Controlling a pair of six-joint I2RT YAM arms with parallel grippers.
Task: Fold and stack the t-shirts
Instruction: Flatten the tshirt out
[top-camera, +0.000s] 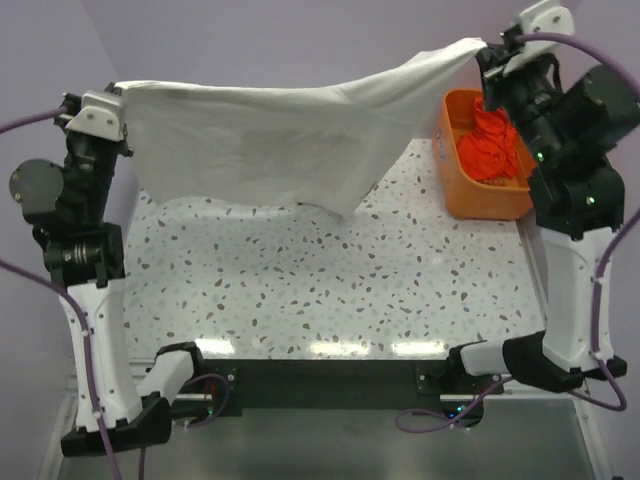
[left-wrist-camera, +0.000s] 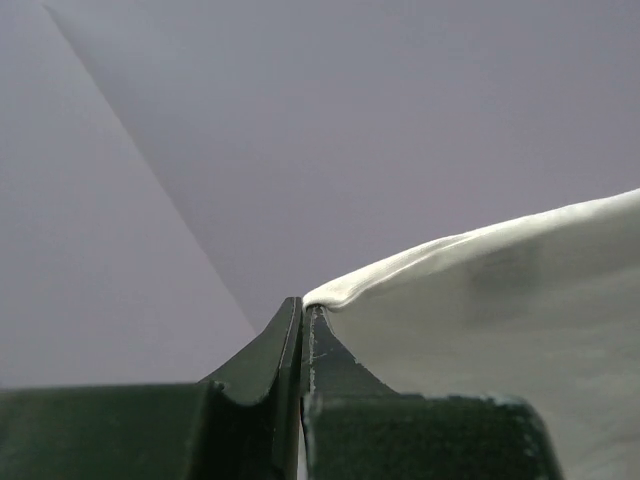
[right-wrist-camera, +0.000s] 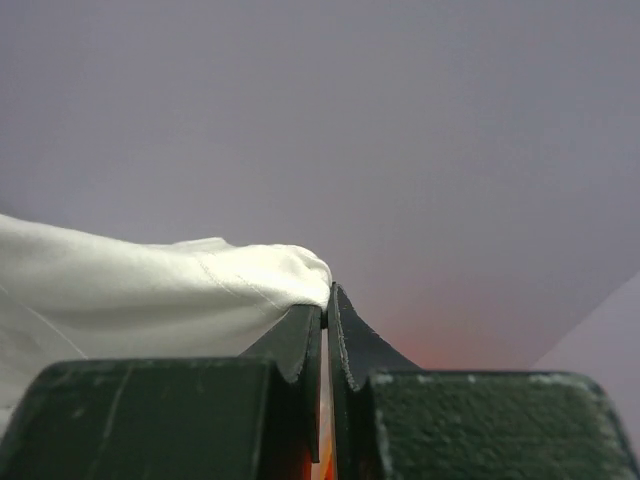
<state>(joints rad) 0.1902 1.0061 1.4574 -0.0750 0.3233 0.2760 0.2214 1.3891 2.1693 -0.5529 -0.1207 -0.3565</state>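
The left hand (left-wrist-camera: 303, 308) is pinched shut on one upper corner of the white t-shirt (top-camera: 270, 140), and the right hand (right-wrist-camera: 327, 298) is clamped on the other. The soft, smooth cotton hangs as a sagging sheet over the far half of the speckled counter (top-camera: 350, 290). Just right of it stands a rigid orange plastic tub (top-camera: 447, 160) holding crumpled red cloth (top-camera: 492, 145).

- Top view: bright, diffuse light; white glare strips on the bench (top-camera: 300, 280) at its near edge.
- Faint soft shadow under the hanging t-shirt (top-camera: 270, 140).
- Wrist views dimmer; left claw (left-wrist-camera: 303, 308) and right claw (right-wrist-camera: 326, 298) dark, slightly soft up close.
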